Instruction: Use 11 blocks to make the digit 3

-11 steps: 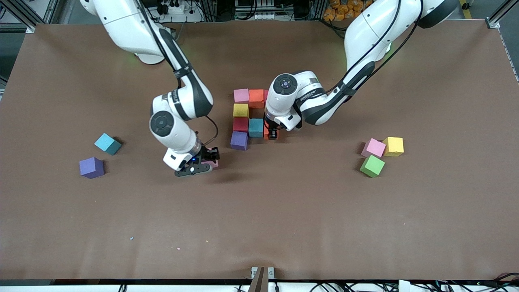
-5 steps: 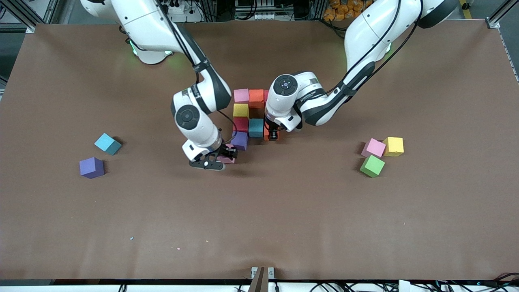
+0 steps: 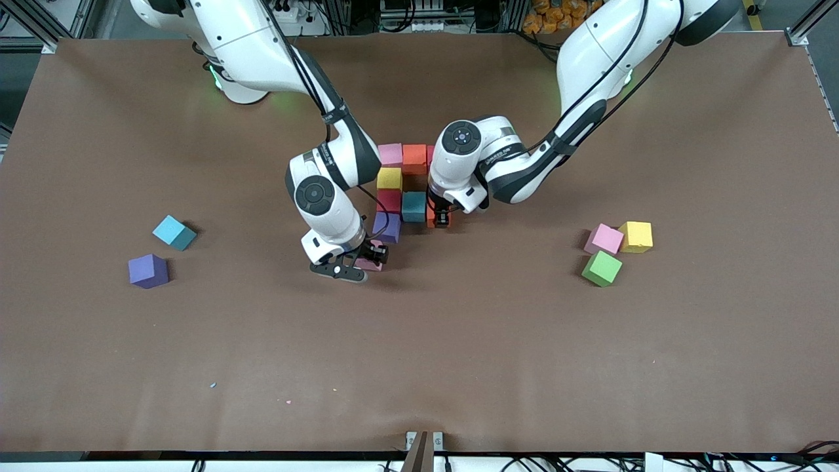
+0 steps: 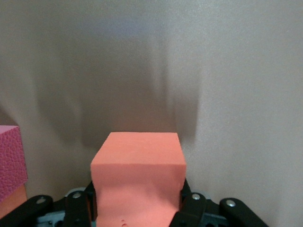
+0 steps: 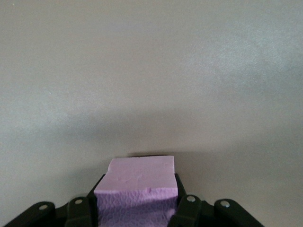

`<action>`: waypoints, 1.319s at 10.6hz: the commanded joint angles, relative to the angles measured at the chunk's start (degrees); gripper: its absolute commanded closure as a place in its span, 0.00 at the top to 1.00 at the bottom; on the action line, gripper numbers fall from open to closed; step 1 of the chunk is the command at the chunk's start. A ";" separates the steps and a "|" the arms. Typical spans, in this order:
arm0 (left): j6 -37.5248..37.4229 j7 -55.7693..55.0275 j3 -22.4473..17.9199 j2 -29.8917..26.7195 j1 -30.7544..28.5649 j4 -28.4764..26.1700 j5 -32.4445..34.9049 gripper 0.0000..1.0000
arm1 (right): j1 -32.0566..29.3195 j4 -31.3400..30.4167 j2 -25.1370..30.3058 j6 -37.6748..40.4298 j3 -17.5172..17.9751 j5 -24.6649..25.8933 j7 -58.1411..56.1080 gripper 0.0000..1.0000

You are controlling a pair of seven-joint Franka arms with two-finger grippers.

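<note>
Brown table (image 3: pixel 590 367) carrying the partial digit 3 (image 3: pixel 400 190) at centre, toward the robots' bases. Placement step in hand, figure judged about two-thirds built. Right gripper (image 3: pixel 367 259) clamped on a pink block (image 5: pixel 137 189), low, just nearer the front camera than the purple block (image 3: pixel 387 227) ending the spine. Left gripper (image 3: pixel 438 215) clamped on an orange block (image 4: pixel 138 182) beside the teal block (image 3: pixel 413 206) of the middle bar. Next move: square seating, then release. Loose blocks (image 3: pixel 609 252) waiting toward the left arm's end; two more toward the right arm's.
</note>
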State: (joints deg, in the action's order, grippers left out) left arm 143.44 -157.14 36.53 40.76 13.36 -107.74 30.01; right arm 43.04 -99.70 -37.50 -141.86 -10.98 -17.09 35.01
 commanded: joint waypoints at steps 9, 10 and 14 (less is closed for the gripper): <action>-0.17 -6.78 -0.14 -0.24 0.61 -0.10 1.20 0.00 | 1.60 8.55 -5.91 0.71 -1.06 -0.05 2.87 0.45; -0.26 -6.78 -0.14 -0.24 0.61 -0.10 1.19 0.00 | 1.96 8.38 -6.17 0.71 -1.15 -0.05 2.87 0.45; -0.44 -6.78 -0.05 -0.51 0.53 -0.28 1.11 0.00 | 3.01 6.02 -4.87 1.06 -1.15 0.48 3.31 0.45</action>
State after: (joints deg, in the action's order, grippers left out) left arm 143.41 -157.14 36.52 40.76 13.37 -107.75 30.00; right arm 45.03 -92.77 -42.68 -141.41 -11.55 -16.96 36.81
